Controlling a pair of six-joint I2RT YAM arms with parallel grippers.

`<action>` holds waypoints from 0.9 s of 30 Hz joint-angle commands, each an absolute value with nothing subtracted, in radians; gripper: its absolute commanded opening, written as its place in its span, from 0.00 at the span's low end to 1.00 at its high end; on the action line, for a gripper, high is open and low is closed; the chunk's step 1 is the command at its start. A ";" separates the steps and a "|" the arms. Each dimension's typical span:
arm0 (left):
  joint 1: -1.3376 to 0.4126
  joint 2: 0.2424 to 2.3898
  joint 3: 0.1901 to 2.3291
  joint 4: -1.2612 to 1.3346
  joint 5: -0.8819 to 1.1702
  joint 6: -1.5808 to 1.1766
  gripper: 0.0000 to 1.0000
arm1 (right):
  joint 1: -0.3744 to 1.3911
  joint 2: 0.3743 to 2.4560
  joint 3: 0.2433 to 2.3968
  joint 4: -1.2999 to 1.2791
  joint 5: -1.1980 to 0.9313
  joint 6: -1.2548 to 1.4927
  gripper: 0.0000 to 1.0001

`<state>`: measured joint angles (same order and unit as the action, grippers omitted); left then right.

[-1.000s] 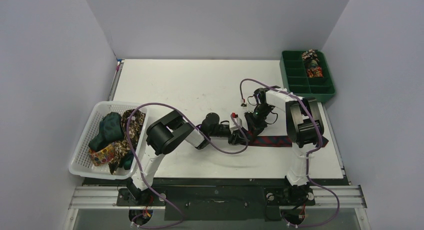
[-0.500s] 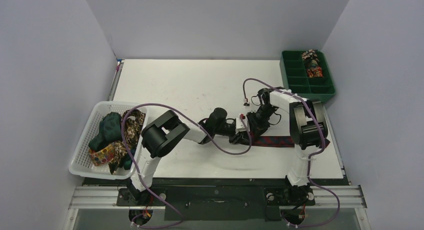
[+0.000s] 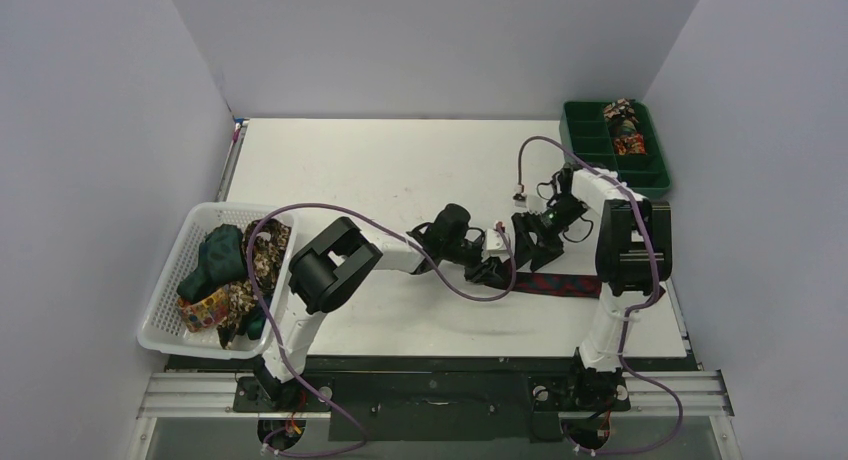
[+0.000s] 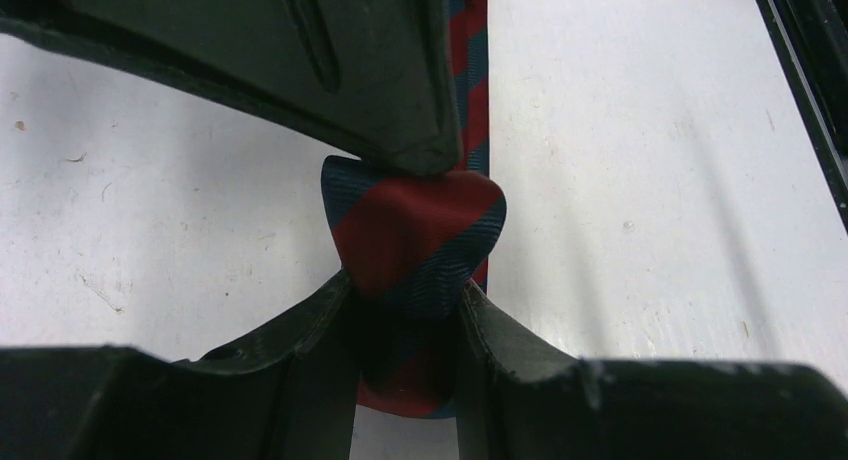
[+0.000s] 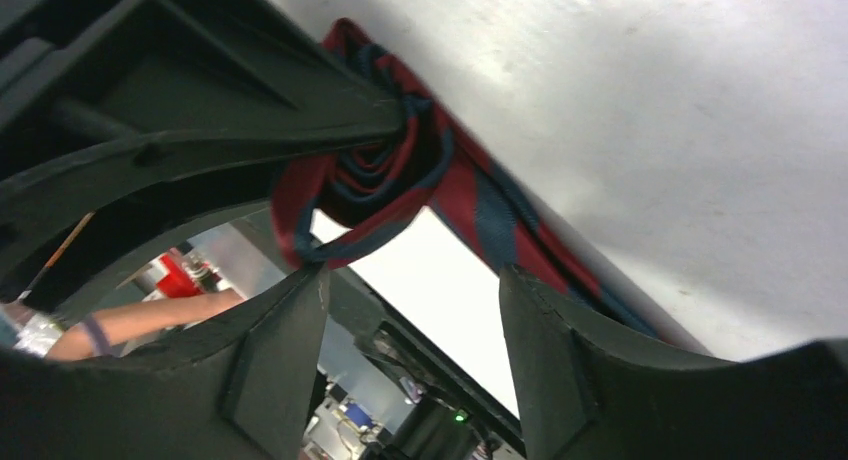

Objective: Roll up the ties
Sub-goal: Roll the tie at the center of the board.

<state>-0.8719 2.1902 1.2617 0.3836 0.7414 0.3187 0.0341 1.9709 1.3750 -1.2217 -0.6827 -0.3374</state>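
A white bench point(image 3: 350, 170) carries a long navy fabric necktie with red diagonal stripes point(image 3: 560, 283), stretched flat along the near edge toward the right corner. The left claw point(image 4: 403, 295) is clenched on its rolled end. The right claw point(image 5: 405, 280) hangs just beside the roll, released, fingers spread.

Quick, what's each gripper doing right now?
Left gripper: closed on the rolled end of the tie.
Right gripper: open, holding nothing.
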 commanded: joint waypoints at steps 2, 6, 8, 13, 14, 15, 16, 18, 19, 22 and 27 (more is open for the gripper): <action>-0.879 2.311 1.218 0.038 0.591 0.386 0.11 | 0.065 1.922 1.395 -1.302 -0.849 -0.342 0.61; -0.879 2.311 1.222 0.031 0.589 0.397 0.11 | 0.087 1.943 1.362 -1.276 -0.815 -0.332 0.60; -0.880 2.308 1.223 0.030 0.587 0.400 0.11 | 0.089 1.946 1.338 -1.235 -0.769 -0.304 0.50; -0.874 2.282 1.206 0.064 0.591 0.389 0.19 | 0.079 1.950 1.297 -1.144 -0.654 -0.246 0.00; -0.868 2.269 1.196 0.086 0.594 0.375 0.25 | 0.077 1.951 1.285 -1.129 -0.637 -0.236 0.00; -0.861 2.240 1.175 0.140 0.605 0.343 0.37 | 0.079 1.954 1.279 -1.125 -0.630 -0.236 0.00; -0.849 2.220 1.150 0.174 0.613 0.319 0.42 | 0.085 1.965 1.265 -1.117 -0.614 -0.236 0.00; -0.836 2.157 1.110 0.288 0.638 0.277 0.60 | 0.092 1.985 1.240 -1.096 -0.596 -0.235 0.00; -0.832 2.121 1.102 0.356 0.650 0.264 0.66 | 0.096 1.998 1.233 -1.090 -0.590 -0.229 0.00; -0.822 2.067 1.099 0.432 0.652 0.216 0.81 | 0.111 2.020 1.220 -1.050 -0.560 -0.219 0.00; -0.829 1.979 1.050 0.535 0.627 0.242 0.90 | 0.135 2.072 1.263 -1.027 -0.549 -0.203 0.00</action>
